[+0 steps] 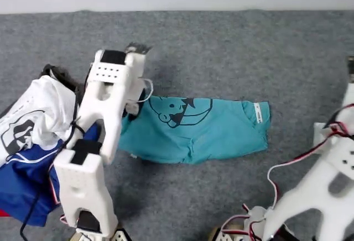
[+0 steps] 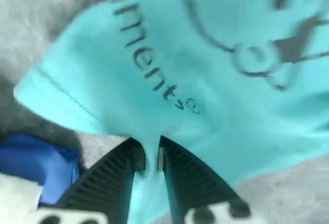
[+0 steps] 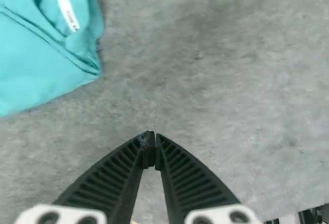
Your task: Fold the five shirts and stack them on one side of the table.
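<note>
**Item: teal shirt (image 1: 193, 127), one, part-folded, lying across the centre of the high view on the grey table (image 1: 260, 47).**

Soft knit, light and limp; I judge it will sag and drag rather than hold a shape, and the rough table surface may catch it. My left gripper (image 2: 150, 153) is pinching a fold of cloth at the printed end, the shirt's left end in the high view. My right gripper (image 3: 149, 143) is pressed together on nothing, over bare table near the collar-label end. Best holds, in my judgement: hems and corners, taking both layers at once, since a single-layer pinch could let the fold slip open. Also present: white shirt (image 1: 33, 114) and blue shirt (image 1: 27, 180), heaped at the left edge of the high view, just beside the teal one.
</note>
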Controlling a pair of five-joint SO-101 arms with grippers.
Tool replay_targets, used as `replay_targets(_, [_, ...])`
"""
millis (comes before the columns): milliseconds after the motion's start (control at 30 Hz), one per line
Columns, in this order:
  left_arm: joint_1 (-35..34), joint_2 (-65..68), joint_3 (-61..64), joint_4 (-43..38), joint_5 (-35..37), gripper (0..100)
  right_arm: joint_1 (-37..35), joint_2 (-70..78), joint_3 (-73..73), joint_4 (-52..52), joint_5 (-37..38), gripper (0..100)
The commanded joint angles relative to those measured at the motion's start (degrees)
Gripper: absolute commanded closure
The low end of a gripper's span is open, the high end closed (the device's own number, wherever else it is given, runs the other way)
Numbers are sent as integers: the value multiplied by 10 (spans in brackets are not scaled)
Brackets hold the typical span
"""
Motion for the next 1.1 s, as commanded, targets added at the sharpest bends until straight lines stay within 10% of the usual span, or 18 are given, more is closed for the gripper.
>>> replay_targets(0, [46,-57,-36,21,6,995,34,-14,-30,22,29,989])
replay_targets(1067, [327,73,-257,-69,27,995,125,-19,185,-132,33,989])
